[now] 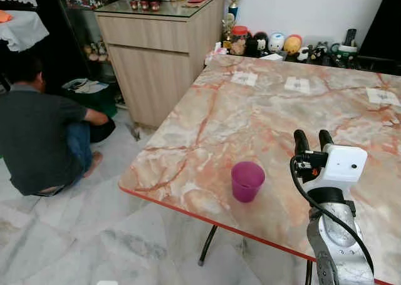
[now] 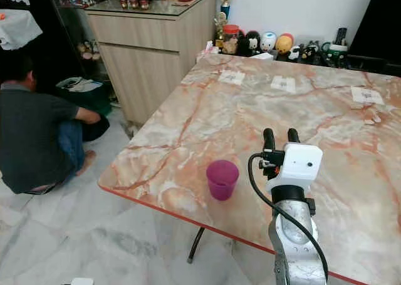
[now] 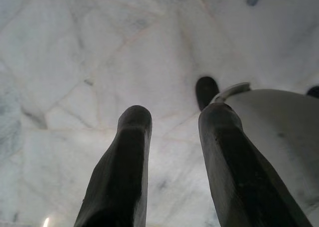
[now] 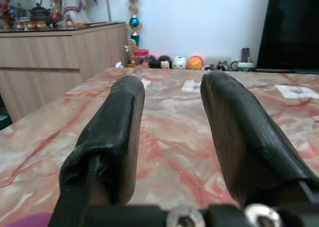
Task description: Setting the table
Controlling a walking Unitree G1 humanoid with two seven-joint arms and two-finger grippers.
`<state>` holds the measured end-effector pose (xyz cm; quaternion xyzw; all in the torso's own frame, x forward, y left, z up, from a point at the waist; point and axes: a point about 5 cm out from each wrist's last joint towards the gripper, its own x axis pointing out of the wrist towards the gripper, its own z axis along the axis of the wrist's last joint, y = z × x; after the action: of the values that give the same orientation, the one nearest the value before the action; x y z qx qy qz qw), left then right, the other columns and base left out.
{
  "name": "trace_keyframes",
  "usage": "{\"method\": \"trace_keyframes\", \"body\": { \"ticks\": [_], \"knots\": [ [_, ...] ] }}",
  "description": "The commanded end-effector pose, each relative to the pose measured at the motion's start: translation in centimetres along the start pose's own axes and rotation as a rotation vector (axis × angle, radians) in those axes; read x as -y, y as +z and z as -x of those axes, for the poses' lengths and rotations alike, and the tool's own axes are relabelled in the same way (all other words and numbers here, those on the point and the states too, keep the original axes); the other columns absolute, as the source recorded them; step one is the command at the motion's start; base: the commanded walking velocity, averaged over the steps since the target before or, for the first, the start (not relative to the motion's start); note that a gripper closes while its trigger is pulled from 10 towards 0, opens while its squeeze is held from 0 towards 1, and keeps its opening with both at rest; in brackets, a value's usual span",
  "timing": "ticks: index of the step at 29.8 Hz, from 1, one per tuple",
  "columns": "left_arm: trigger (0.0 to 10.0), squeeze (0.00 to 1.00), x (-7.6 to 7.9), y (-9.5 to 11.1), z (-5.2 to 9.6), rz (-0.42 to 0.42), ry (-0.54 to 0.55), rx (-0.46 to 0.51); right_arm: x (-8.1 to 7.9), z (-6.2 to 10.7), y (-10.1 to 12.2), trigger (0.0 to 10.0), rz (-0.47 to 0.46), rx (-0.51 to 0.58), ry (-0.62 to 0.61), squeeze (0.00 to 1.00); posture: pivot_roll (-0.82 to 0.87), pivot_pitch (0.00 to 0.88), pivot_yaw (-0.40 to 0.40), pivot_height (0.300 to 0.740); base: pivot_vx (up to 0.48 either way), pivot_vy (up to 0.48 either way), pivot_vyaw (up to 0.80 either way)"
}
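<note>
Purple cup [image 1: 247,181] low centre, near the front edge of the marble counter [image 1: 263,109].
Right gripper [image 1: 313,138] hovers lower right just beside it, jaws parted and empty; left gripper [image 3: 172,119] hangs over the floor [image 3: 75,62], jaws apart. Person [image 1: 37,134] crouches at left.

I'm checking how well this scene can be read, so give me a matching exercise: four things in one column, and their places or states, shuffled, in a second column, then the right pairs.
Things:
1. purple cup
2. person
3. right gripper
4. wooden cabinet

Places or states:
A. crouched on the floor, left of the table
B. against the wall, past the table's far left corner
C. near the table's front edge, upright
D. raised over the table, fingers apart, empty

Pairs: 1-C, 2-A, 3-D, 4-B
</note>
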<state>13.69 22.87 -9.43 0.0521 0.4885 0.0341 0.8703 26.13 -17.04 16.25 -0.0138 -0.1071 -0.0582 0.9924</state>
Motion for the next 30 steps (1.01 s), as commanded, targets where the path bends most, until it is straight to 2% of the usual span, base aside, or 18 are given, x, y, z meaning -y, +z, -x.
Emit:
{"method": "trace_keyframes", "body": {
  "ticks": [1, 9, 30],
  "knots": [
    [10.0, 0.00, 0.1, -0.1, 0.0, -0.019, 0.001, -0.019, 0.0, 0.0, -0.4, 10.0, 0.006, -0.010, -0.003, 0.00, -0.13, 0.000, 0.026, 0.740, 0.000, 0.000, 0.00],
    [10.0, 0.00, 0.0, -0.5, 0.1, -0.022, -0.001, -0.027, 0.4, 0.2, -1.0, 10.0, 0.022, -0.025, -0.015, 0.00, -0.13, 0.000, 0.027, 0.740, 0.000, 0.000, 0.00],
    [10.0, 0.00, -0.1, -0.3, 0.0, -0.006, 0.008, -0.017, 1.5, 0.2, -2.0, 10.0, 0.053, -0.047, -0.056, 0.00, -0.13, 0.000, 0.035, 0.740, -0.259, 0.000, 0.00]
  ]
}}
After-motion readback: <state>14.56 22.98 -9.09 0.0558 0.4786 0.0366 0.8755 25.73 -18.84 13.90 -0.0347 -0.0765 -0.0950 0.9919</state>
